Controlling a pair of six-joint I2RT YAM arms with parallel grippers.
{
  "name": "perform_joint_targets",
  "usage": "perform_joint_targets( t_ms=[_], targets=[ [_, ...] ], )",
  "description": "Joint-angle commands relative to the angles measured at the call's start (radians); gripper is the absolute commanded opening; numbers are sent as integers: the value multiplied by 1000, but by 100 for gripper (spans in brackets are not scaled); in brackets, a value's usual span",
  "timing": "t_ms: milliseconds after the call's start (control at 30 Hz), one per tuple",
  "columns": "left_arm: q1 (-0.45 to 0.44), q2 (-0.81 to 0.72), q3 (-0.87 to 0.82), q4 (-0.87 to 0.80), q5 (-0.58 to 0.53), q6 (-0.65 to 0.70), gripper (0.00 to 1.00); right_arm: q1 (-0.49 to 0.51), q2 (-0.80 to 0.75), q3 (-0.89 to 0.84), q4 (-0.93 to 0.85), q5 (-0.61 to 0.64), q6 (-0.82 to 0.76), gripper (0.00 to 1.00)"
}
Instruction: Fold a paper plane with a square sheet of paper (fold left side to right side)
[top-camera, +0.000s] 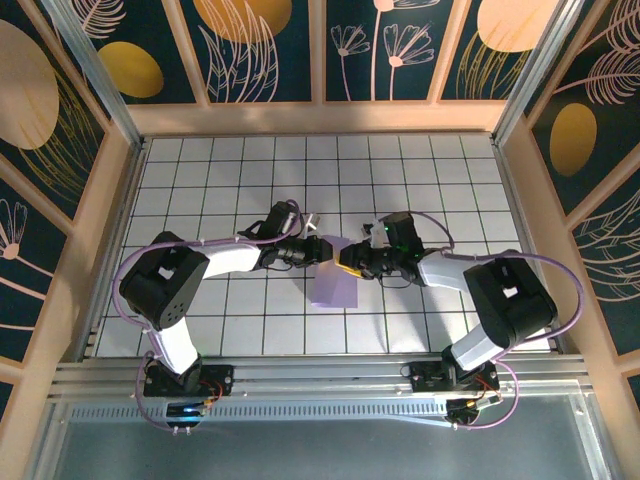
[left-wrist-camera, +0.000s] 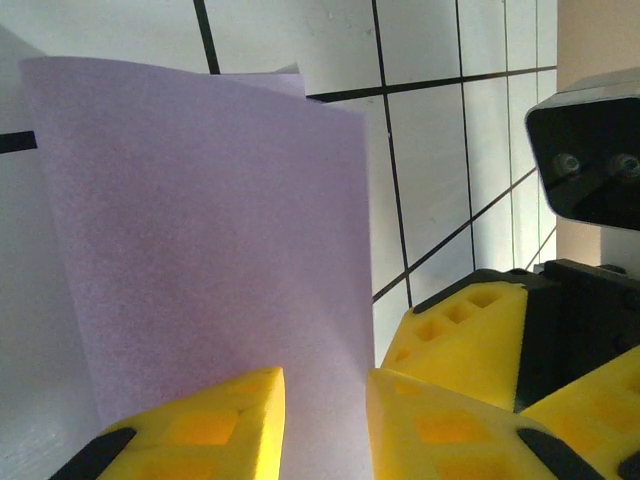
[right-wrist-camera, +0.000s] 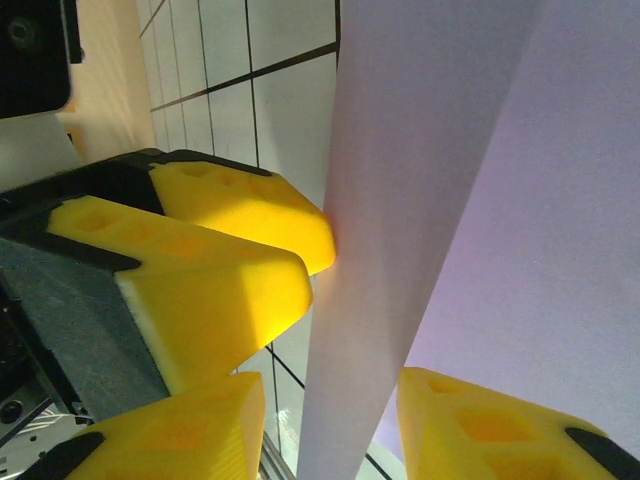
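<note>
The square sheet of paper (top-camera: 333, 287) is lavender and bent over on itself, lifted partly off the white grid table between the two arms. My left gripper (top-camera: 322, 250) reaches in from the left and my right gripper (top-camera: 351, 266) from the right, meeting at the sheet's upper edge. In the left wrist view the sheet (left-wrist-camera: 210, 230) runs down into the gap of my left gripper (left-wrist-camera: 325, 385), whose yellow fingers stand apart. In the right wrist view a raised flap of the sheet (right-wrist-camera: 420, 200) passes between the parted fingers of my right gripper (right-wrist-camera: 330, 400). One left fingertip (right-wrist-camera: 290, 215) touches that flap.
The white grid table (top-camera: 200, 190) is walled by wooden panels on the left, right and back. A metal rail (top-camera: 300, 375) with both arm bases runs along the near edge. The right gripper's yellow fingers (left-wrist-camera: 470, 340) crowd in beside the left one.
</note>
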Motion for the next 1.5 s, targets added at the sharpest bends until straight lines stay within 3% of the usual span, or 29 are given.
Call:
perform_joint_targets(
  t_ms=[0, 233, 333, 400, 567, 767, 900, 1067, 1267, 1467],
  targets=[
    [-5, 18, 16, 10, -10, -16, 27, 12, 14, 1, 26, 3, 16, 38],
    [-5, 20, 16, 10, -17, -18, 26, 15, 8, 13, -42, 65, -11, 39],
    [-4, 22, 14, 7, -20, -17, 26, 14, 0, 15, -60, 87, -19, 44],
    [-5, 21, 14, 7, -22, -18, 26, 14, 3, 16, -60, 79, -20, 49],
    [-4, 22, 16, 13, -23, -23, 25, 26, 26, 13, -14, 30, -2, 48],
    [-4, 21, 14, 13, -21, -25, 24, 48, 51, 17, 44, 13, 34, 38],
    [-4, 10, 11, 12, -28, -27, 25, 48, 48, 25, 14, 43, 20, 20],
    [-5, -67, -23, -10, -92, -21, 37, 43, 48, 58, -99, 95, -44, 1],
    [-4, -190, -71, -106, -197, 10, 45, 36, 63, 108, -234, 174, -123, 0],
    [-6, -192, -128, -69, -176, -16, 50, 37, 74, 149, -335, 244, -170, 0]
  ],
)
